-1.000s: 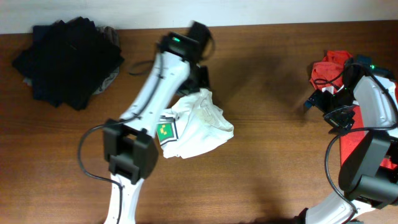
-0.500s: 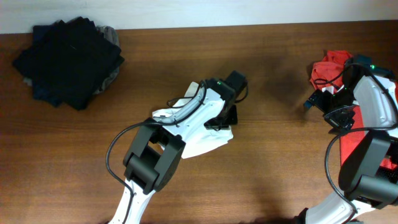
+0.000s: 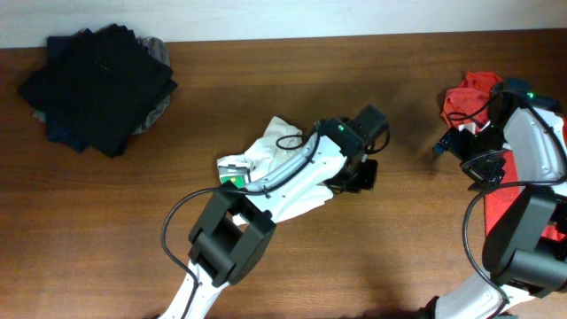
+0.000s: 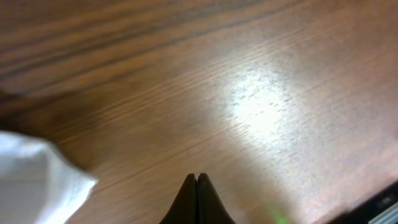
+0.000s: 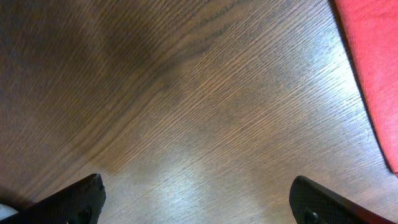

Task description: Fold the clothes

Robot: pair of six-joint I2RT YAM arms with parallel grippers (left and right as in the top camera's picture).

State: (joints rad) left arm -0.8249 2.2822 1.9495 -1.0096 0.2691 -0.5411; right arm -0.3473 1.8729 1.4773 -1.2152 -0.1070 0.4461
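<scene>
The white T-shirt (image 3: 266, 158) lies crumpled at the table's middle, partly under my left arm. Its green badge (image 3: 233, 181) shows at the left edge. My left gripper (image 3: 360, 174) is just right of the shirt, above bare wood. In the left wrist view its fingers (image 4: 198, 182) are shut with nothing between them, and a corner of white cloth (image 4: 34, 183) shows at the lower left. My right gripper (image 3: 454, 143) is at the far right, open and empty over bare wood (image 5: 199, 202).
A red T-shirt (image 3: 469, 96) lies at the right edge under my right arm and also shows in the right wrist view (image 5: 373, 68). A pile of dark folded garments (image 3: 97, 81) sits at the back left.
My left arm has swung from the back of the table across the white shirt to its right side. The shirt's right part is now under the arm. The right arm has not moved.
</scene>
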